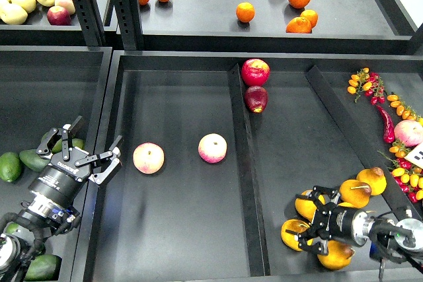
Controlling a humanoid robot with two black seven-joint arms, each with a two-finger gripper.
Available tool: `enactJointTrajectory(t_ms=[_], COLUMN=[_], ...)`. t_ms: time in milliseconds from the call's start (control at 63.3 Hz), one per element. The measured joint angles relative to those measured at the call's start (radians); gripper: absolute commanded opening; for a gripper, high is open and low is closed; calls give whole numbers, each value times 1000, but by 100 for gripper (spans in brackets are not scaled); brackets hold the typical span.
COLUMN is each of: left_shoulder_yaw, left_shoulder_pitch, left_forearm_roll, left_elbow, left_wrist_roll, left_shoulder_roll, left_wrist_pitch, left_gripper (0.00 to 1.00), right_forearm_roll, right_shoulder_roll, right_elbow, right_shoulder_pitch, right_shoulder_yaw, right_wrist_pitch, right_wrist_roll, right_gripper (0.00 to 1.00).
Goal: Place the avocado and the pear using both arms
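Note:
Several green avocados (10, 166) lie in the left bin. One avocado (71, 144) shows between the fingers of my left gripper (94, 139), which is open and hovers at the bin's right edge. Several yellow-orange pears (372, 179) sit in a cluster at the lower right. My right gripper (304, 222) points left into that cluster. It is open, with one pear (305, 206) just above it and another pear (293, 234) just below it. I cannot tell whether either gripper touches fruit.
Two pink-yellow round fruits (149, 158) (213, 148) lie in the middle tray. Two red apples (255, 72) sit by the raised divider (246, 183). Oranges (245, 12) are on the back shelf, apples (20, 1) at top left. Chilies and cherry tomatoes (390, 120) lie at right.

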Motion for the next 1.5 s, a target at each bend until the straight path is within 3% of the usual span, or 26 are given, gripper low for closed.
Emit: enactJointTrajectory(t_ms=[284,584,995,1500], left_shoulder_yaw=[4,5,5,25], left_shoulder_pitch=[0,5,30,29], left_forearm_roll=[0,0,14,15], left_elbow=[0,0,-4,27], left_wrist_roll=[0,0,0,0], left_shoulder_roll=[0,0,0,0], left_wrist_pitch=[0,0,0,0], left_gripper=[99,99,99,99], right_forearm_roll=[89,118,100,-9], right_shoulder_roll=[60,304,521,534], right_elbow=[79,87,35,-82], right_shoulder_pitch=[29,30,27,0], right_shoulder_yaw=[209,522,677,655], right_wrist_pitch=[-95,-114,-98,144], right_wrist_roll=[0,0,0,0], right_gripper=[100,100,100,100])
